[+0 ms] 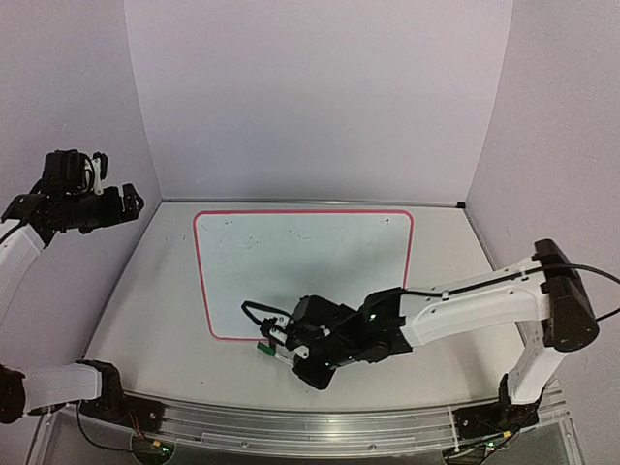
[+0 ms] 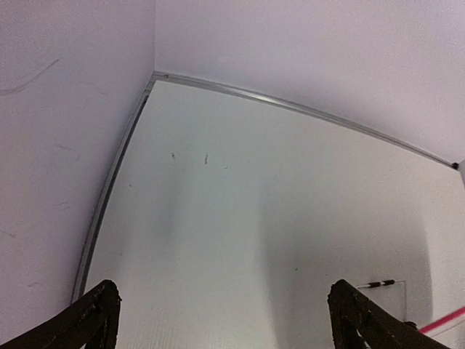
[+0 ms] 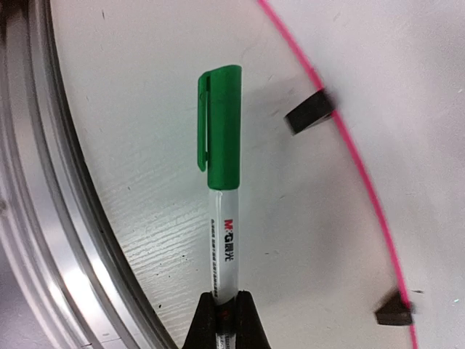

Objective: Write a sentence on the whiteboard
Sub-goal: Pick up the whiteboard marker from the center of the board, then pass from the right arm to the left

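Now the right gripper is pinched tight on the marker at its tail end. It sits on the table between the near edge and the whiteboard. The cap is on, and no sentence shows on the whiteboard yet. The left gripper hangs high by the table's far-left corner, jaws wide, holding nothing. Best play, I'd say: lift level, keep the grip square, then offer the cap leftward for a straight pull.
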